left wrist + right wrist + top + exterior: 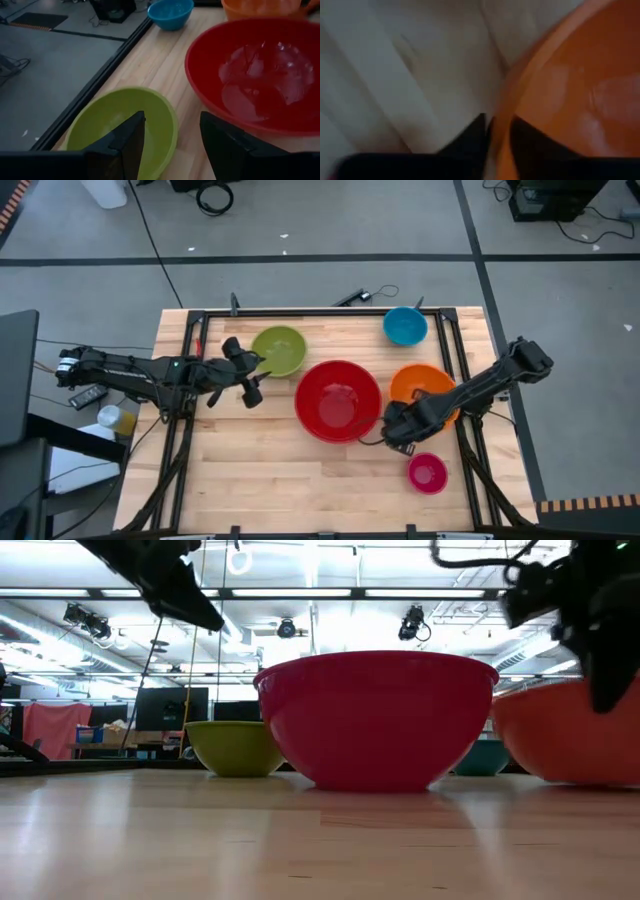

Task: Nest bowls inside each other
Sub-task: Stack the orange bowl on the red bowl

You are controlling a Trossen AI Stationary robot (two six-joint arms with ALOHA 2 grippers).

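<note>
Pinching orange bowl rim, right claw closed; left claw open above green bowl.

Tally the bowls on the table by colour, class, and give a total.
red bowl: 1
orange bowl: 1
lime green bowl: 1
blue bowl: 1
magenta-pink bowl: 1
Total: 5

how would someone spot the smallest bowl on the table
Start at the big red bowl mid-table. Go toward the right arm's side, past the orange bowl. The pink bowl sits alone near the table's front edge, the smallest and the only magenta one.
</note>
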